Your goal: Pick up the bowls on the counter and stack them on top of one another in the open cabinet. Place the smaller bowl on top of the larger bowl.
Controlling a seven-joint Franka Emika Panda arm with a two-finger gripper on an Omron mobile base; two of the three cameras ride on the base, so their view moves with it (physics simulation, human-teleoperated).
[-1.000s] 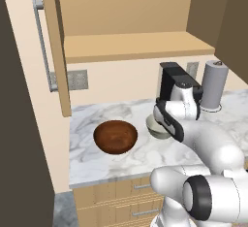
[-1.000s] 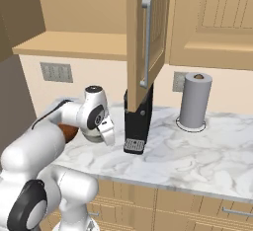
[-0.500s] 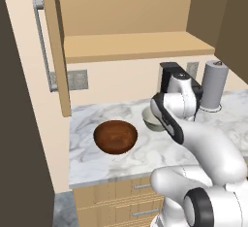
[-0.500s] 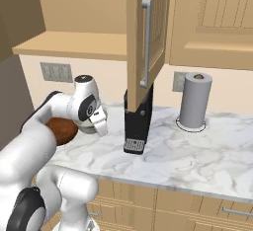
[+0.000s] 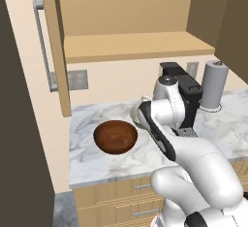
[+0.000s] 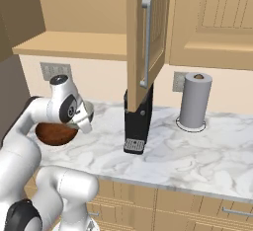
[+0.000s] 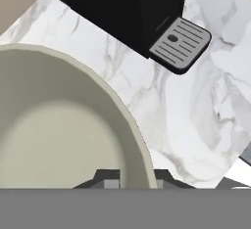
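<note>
My gripper (image 7: 137, 178) is shut on the rim of the smaller bowl (image 7: 59, 125), pale grey-green with a whitish inside; the rim runs between the two finger tips. That bowl (image 5: 137, 112) hangs tilted above the counter (image 5: 92, 163), partly hidden by my arm, and appears at my hand (image 6: 85, 117) in the right base view. The larger bowl (image 5: 115, 137), dark reddish-brown, rests on the marble just left of it (image 6: 54, 134). Above, the open cabinet (image 5: 135, 46) shows a bare wooden shelf (image 6: 74, 45).
A black coffee machine (image 5: 186, 100) stands on the counter right of my hand (image 6: 137, 121) (image 7: 122, 8). A paper towel roll (image 5: 214, 84) stands further right (image 6: 195, 100). The cabinet door (image 5: 53, 46) hangs open at the left; another door (image 6: 143, 42) juts out over the machine.
My hand has carried the pale bowl up and to the left, closer to the brown bowl. The brown bowl has stayed put.
</note>
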